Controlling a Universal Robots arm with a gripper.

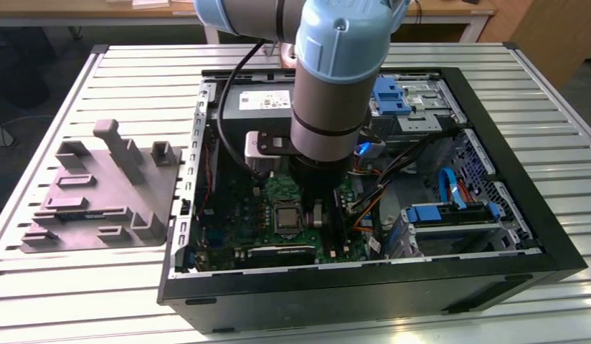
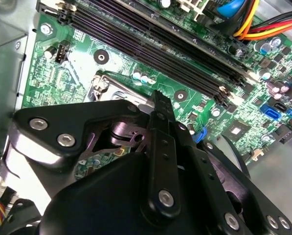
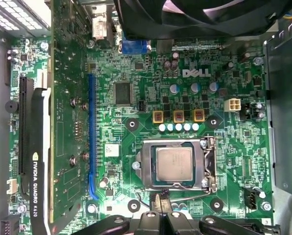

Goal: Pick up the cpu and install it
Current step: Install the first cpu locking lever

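Work surface: a table [image 1: 123, 287] of pale slatted metal rails is spreading across the exterior view.
Behind it: a wooden desk [image 1: 133, 11] with white legs is standing along the far edge.
Far corner: a brown wooden panel [image 1: 554, 36] is rising at the exterior view's right.
Floor: dark flooring [image 1: 18, 79] is showing at the exterior view's left.
Light: even overhead light is glinting off the rails.

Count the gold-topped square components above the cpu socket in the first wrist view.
3, in a row on the motherboard just beyond the cpu: one, a middle one, and one nearest the white connector. None seems hidden.
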